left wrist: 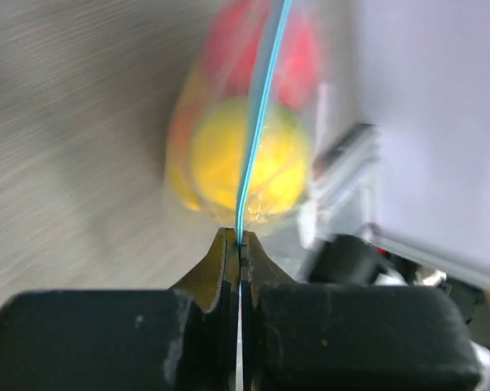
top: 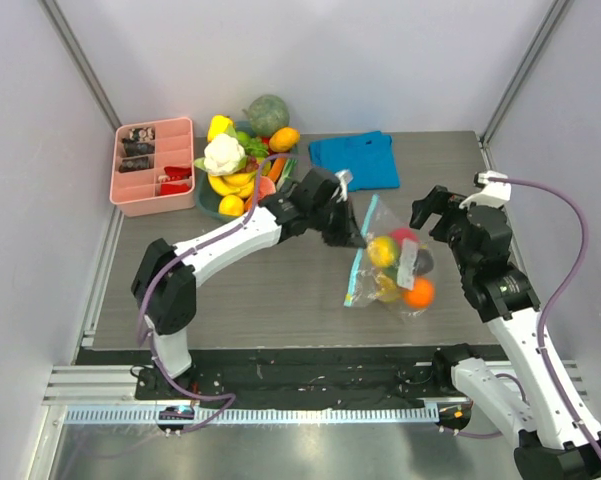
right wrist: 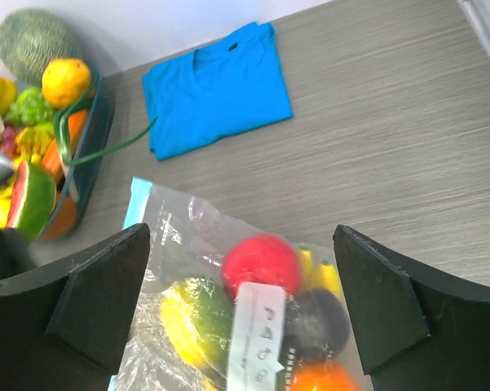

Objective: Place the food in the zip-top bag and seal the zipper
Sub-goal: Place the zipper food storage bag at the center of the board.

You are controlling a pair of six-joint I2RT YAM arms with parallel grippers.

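The clear zip-top bag point(top: 395, 265) hangs over mid-table with toy fruits inside: a yellow lemon point(top: 382, 250), a red apple point(right wrist: 261, 265), a dark plum point(right wrist: 314, 322), an orange point(top: 418, 292) and yellow banana pieces point(right wrist: 326, 275). My left gripper point(top: 352, 236) is shut on the blue-teal zipper point(left wrist: 257, 122) at the bag's left edge; the strip runs straight out from between its fingertips point(left wrist: 240, 236). My right gripper point(right wrist: 240, 301) is open and empty, hovering over the bag's fruit.
A folded blue cloth point(top: 356, 160) lies at the back. A bowl point(top: 212, 203) with cauliflower, melon and other toy produce stands back left, next to a pink divided tray point(top: 152, 165). Walls enclose the table on three sides.
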